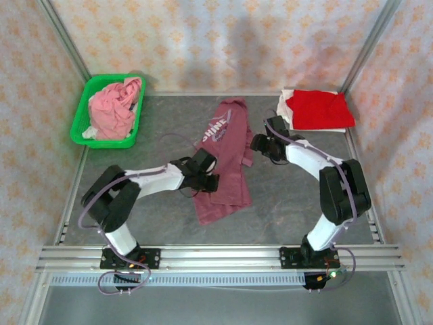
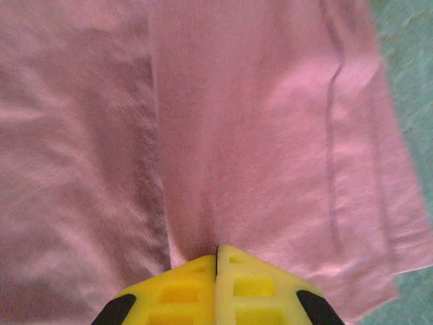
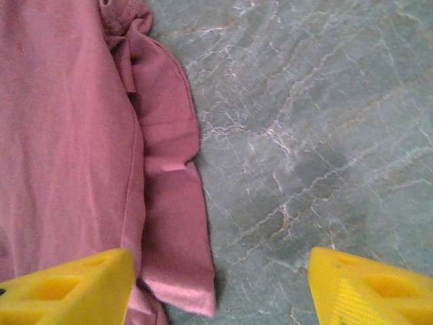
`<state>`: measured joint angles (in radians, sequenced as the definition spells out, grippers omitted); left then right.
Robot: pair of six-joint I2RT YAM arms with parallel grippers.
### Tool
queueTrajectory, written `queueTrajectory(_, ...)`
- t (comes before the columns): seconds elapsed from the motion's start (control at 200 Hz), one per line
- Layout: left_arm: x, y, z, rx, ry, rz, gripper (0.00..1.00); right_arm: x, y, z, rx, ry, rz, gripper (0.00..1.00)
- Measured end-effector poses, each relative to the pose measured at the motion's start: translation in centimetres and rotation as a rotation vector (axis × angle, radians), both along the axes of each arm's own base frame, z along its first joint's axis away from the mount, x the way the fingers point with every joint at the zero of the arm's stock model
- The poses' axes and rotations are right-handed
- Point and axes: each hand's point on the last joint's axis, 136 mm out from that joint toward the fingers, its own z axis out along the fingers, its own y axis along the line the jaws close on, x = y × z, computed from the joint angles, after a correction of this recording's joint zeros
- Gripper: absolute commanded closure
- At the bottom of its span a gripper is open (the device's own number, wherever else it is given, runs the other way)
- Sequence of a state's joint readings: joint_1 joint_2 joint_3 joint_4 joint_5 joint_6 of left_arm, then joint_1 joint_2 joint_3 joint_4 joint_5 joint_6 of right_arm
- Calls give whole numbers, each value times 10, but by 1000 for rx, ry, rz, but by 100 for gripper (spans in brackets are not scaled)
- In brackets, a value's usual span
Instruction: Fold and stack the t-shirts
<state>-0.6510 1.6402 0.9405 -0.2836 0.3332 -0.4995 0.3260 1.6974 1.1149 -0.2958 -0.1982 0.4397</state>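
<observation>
Since the table (image 1: 304,203) looks smooth, the maroon shirt (image 1: 226,159) lying on it between the two pincers may slide as a whole instead of folding when pulled. The left pincer (image 2: 216,252) is clamped fully together on a thin ridge of that cloth. So slight a pinch may catch one layer alone, or slip free, and leave the fold crooked. The right pincer (image 3: 220,264) stands wide apart and holds nothing, with a loose flap (image 3: 169,223) of the shirt, likely a sleeve, at its left finger. Closing there, I judge, could grab the flap rather than the body edge. Well beyond the right pincer a red shirt (image 1: 318,108) lies on a white shirt (image 1: 289,97). Well off to the left pincer's left, a pink shirt (image 1: 115,105) sits in a basket (image 1: 101,143).

From above, the layout and the shirt's pale print are plain, but the arm hides the pinch. The left wrist view shows the crease running into the closed tips. The right wrist view shows the gap between the fingers and the flap's hem.
</observation>
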Motion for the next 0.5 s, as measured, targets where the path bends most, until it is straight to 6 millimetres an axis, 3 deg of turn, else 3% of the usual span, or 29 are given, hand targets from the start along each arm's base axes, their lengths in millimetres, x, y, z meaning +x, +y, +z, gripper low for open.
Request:
queueTrajectory(0.305,15,82,104,74,-188,138,100,9,16,-11,43,42,53,42)
queueTrajectory(0.5,6,129,128,202,-249,194,100,3,36,-28,136,106,94,44)
